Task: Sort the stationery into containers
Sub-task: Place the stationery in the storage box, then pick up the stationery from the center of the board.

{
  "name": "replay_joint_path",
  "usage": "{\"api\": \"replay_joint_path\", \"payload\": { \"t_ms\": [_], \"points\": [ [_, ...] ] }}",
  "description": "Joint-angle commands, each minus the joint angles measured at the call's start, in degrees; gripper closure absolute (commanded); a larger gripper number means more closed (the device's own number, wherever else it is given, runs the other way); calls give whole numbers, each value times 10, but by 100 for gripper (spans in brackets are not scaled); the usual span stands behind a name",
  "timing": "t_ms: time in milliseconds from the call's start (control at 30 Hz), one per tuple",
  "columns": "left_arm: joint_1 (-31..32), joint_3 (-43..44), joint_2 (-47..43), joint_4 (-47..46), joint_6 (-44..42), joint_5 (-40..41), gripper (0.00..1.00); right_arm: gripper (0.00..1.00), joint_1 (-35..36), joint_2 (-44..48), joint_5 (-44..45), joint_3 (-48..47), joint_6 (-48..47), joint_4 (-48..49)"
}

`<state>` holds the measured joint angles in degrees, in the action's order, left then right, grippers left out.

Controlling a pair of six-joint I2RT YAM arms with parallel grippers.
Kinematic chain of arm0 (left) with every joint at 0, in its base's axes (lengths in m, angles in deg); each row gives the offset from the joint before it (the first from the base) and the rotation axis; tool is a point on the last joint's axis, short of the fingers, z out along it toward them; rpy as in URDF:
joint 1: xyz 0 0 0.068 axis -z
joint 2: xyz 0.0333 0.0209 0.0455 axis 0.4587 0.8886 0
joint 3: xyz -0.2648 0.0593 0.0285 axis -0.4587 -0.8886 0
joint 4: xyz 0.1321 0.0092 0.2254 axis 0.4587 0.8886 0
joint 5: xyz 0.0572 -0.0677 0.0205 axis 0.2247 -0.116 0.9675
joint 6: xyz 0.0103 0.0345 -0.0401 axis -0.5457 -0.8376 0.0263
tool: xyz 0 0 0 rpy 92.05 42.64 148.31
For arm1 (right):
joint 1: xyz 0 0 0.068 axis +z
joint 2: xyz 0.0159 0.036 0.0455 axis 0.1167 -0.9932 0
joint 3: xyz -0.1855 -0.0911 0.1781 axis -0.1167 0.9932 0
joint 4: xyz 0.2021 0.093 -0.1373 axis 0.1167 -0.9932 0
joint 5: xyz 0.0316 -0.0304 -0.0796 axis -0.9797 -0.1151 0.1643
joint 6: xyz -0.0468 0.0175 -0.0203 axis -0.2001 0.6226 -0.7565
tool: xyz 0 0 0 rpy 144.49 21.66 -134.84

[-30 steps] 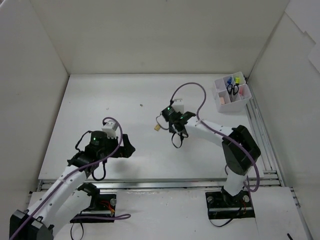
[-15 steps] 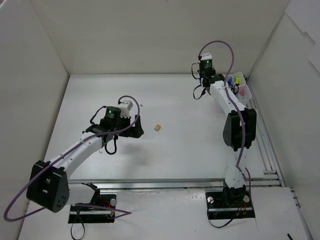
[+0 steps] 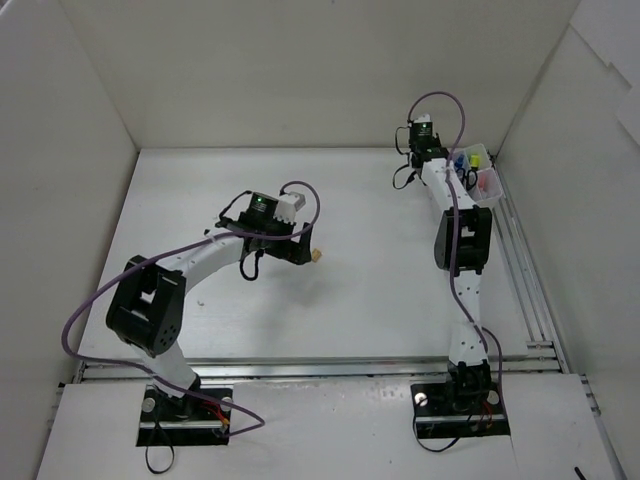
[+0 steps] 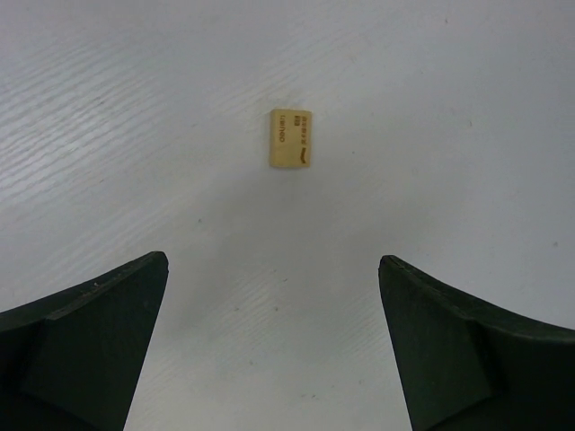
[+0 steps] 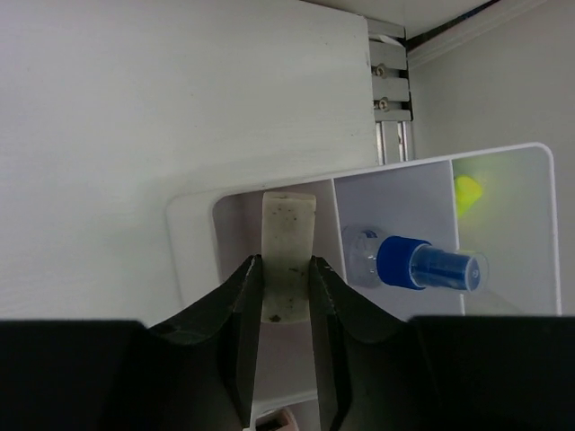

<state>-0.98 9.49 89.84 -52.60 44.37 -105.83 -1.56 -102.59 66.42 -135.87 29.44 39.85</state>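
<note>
The left gripper (image 4: 272, 260) gapes wide, holding nothing. The beige eraser (image 4: 291, 139) lies on the table (image 4: 449, 108) straight ahead, long axis pointing away. The right gripper (image 5: 286, 265) pinches a whitish eraser (image 5: 288, 220) lengthwise, pointing forward over the organiser box (image 5: 190, 238) — a blue-capped tube (image 5: 415, 266) lies one compartment rightward.

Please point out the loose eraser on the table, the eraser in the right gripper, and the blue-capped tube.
loose eraser (image 4: 290, 138): left wrist view, middle of its printed face.
held eraser (image 5: 288, 229): right wrist view, its bare upper part.
blue-capped tube (image 5: 411, 263): right wrist view, its blue cap.
</note>
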Motion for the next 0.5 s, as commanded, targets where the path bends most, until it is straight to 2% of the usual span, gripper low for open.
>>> {"api": "replay_joint_path", "payload": {
  "t_ms": [0,67,100,167,233,267,367,467],
  "points": [
    [28,39,6,2,-54,-26,1,75,-11,39,11,-16,5,18],
    [44,44,17,2,-61,-17,0,60,-12,59,-11,20,11,18],
    [44,44,21,3,-61,1,0,44,-11,88,-23,36,14,18],
    [51,51,32,9,-61,15,0,25,-6,141,-68,79,25,18],
    [51,54,41,8,-63,20,0,22,2,178,-113,122,47,18],
    [57,53,45,5,-66,30,0,15,4,218,-129,135,65,18],
    [57,54,64,-12,-73,64,0,2,9,296,-211,197,133,19],
    [62,90,94,9,-71,90,5,2,13,366,-295,265,192,26]
  ]
}}
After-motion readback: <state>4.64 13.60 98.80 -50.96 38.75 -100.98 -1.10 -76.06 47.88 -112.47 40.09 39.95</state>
